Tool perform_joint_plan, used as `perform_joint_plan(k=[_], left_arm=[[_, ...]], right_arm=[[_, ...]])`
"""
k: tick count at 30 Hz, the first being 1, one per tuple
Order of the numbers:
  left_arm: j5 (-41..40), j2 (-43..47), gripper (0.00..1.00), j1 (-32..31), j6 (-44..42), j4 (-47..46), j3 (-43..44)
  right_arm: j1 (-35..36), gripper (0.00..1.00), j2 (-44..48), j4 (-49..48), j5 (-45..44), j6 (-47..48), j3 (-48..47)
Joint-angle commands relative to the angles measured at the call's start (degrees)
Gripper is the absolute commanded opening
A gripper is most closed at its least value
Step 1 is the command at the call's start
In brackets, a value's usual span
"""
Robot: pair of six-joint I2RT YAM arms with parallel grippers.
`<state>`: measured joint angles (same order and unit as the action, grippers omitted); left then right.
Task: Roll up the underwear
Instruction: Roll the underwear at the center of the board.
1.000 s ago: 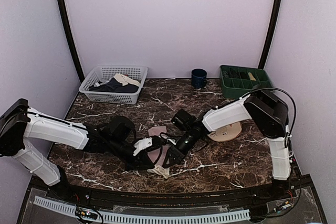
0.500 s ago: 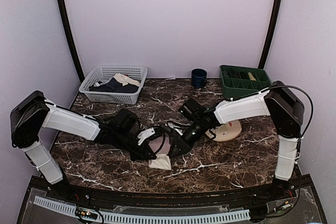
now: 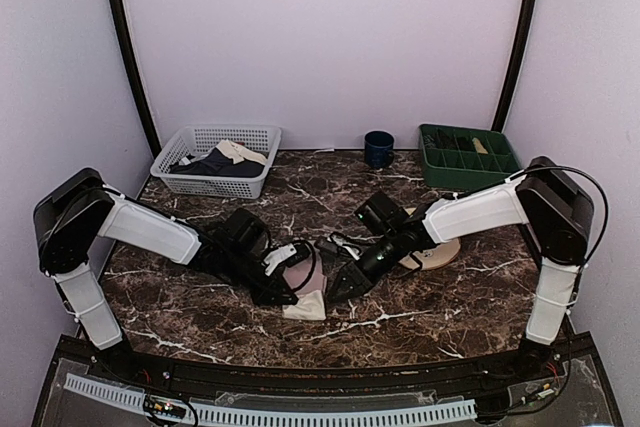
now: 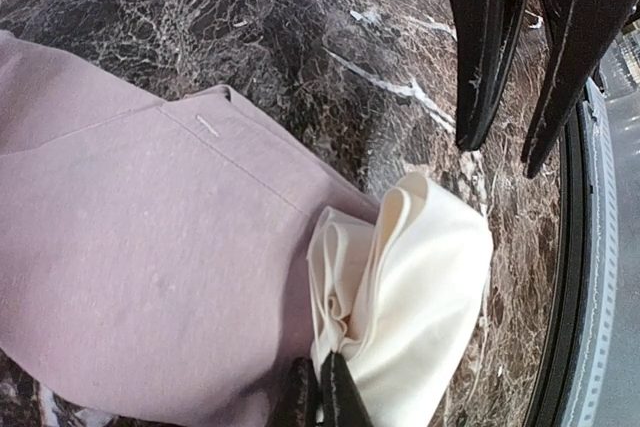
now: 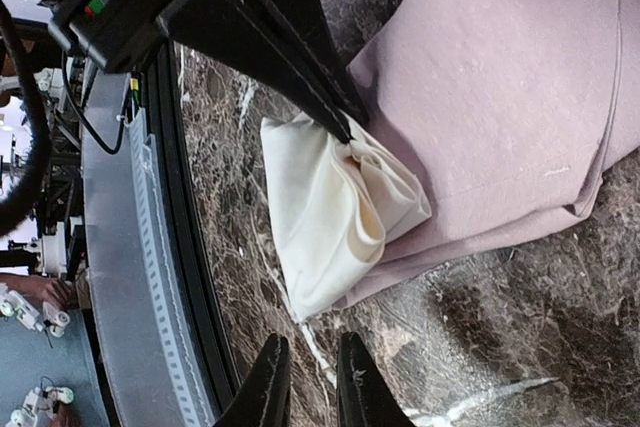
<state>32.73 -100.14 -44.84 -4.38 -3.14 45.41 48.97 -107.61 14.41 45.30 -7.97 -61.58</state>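
The left gripper has its fingers pressed together, pinching the bunched cream waistband of the underwear. The pink cloth lies flat on the marble table near its front edge. In the overhead view it spreads from the pinch toward 12 o'clock. The right gripper stands just beside the waistband at 3 o'clock, fingers slightly spread, holding nothing. A round plate sits further off at 2 o'clock.
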Motion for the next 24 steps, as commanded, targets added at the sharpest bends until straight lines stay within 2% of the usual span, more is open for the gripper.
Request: perform_joint_plan(k=[1,3,4,5,6,13,17,24], left_arm=[[0.0,2.5,0.09,0.5,0.1,1.6,-0.8],[-1.6,4.3,0.17,0.5,0.9,0.9,-1.6],[-2.5,5.6,0.27,0.6,1.4,0.3,-2.2],[-3.2,7.0,0.33,0.8,1.8,-0.5,-2.9],[-3.4,9.2,0.36,0.9,1.8,-1.2,-3.9],[-5.8,19.7,0.5,0.5,-1.4,-4.9,-10.4],[-6.4,24.7,0.53,-3.3,-7.4,-7.3,-14.3],[-13.2,20.6,0.54,-11.1,-15.3,-7.4,-12.7]], right_arm=[[-0.2,0.17,0.7,-7.2,3.0,-5.3,-0.4],[-0.2,0.17,0.9,-9.9,4.0,-7.2,0.3],[-0.2,0.17,0.8,-10.8,4.5,-8.0,0.5],[-0.2,0.16,0.6,-11.4,4.9,-8.3,0.5],[-0.1,0.16,0.3,-11.9,5.4,-8.7,0.5],[1.5,0.12,-5.0,-10.6,7.1,-5.6,-2.9],[1.7,0.1,-8.8,-8.1,7.0,-3.0,-6.6],[1.7,0.08,-15.3,-5.5,7.2,-0.5,-10.9]])
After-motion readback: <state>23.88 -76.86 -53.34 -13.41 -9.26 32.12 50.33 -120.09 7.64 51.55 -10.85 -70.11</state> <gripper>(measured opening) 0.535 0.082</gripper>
